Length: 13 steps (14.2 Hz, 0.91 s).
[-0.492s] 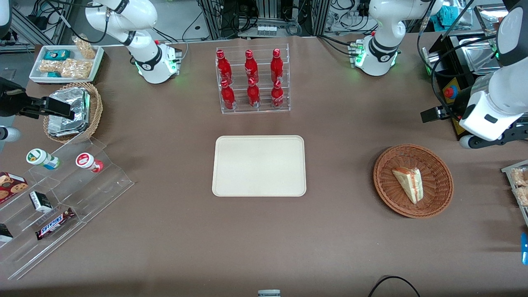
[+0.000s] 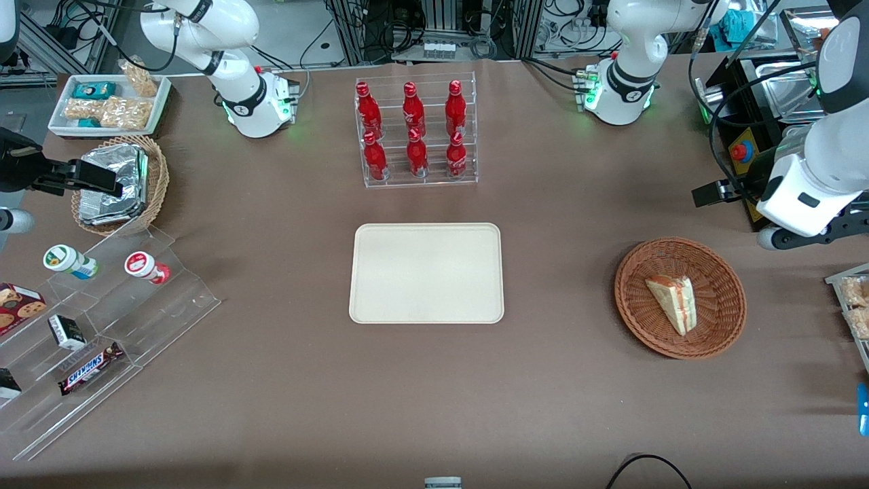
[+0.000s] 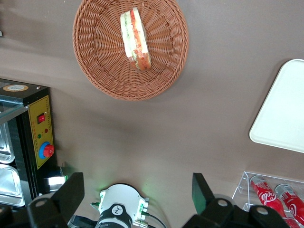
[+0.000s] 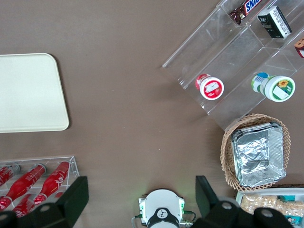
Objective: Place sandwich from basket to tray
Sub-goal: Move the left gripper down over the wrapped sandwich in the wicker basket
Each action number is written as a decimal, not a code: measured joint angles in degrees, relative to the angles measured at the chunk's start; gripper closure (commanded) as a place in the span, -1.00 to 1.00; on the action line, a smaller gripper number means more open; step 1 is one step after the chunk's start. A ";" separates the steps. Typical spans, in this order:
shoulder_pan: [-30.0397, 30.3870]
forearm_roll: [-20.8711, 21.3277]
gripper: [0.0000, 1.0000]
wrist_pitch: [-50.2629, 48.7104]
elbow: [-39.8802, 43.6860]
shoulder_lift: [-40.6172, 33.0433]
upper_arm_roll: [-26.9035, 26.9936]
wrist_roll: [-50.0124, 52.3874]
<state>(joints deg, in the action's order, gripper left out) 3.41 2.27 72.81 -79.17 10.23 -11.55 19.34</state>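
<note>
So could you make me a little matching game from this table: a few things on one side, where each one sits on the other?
Things:
1. sandwich
2. tray
3. red bottles
4. gripper

Places:
A. bare, in the middle of the table
B. up in the air, fingers spread open, farther from the front camera than the basket
C. lying in the reddish-brown basket
D. standing in a clear rack

Pairs: 1-C, 2-A, 3-D, 4-B

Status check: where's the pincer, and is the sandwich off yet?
Pincer open, empty, high above table, farther from front camera than basket. Sandwich in basket. Tray bare. Path clear.
</note>
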 measured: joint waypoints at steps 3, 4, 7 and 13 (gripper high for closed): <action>0.07 0.00 -1.00 0.00 0.00 0.04 0.07 0.11; 0.15 0.00 -1.00 -0.02 -0.01 0.14 0.10 0.16; 0.80 0.10 -1.00 0.07 -1.20 1.12 0.38 0.20; 4.25 0.30 -1.00 21.82 -18.84 1.96 1.34 0.24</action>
<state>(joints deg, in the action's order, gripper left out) 7.66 2.56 94.63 -98.01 12.18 -10.20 19.58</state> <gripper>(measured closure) 0.000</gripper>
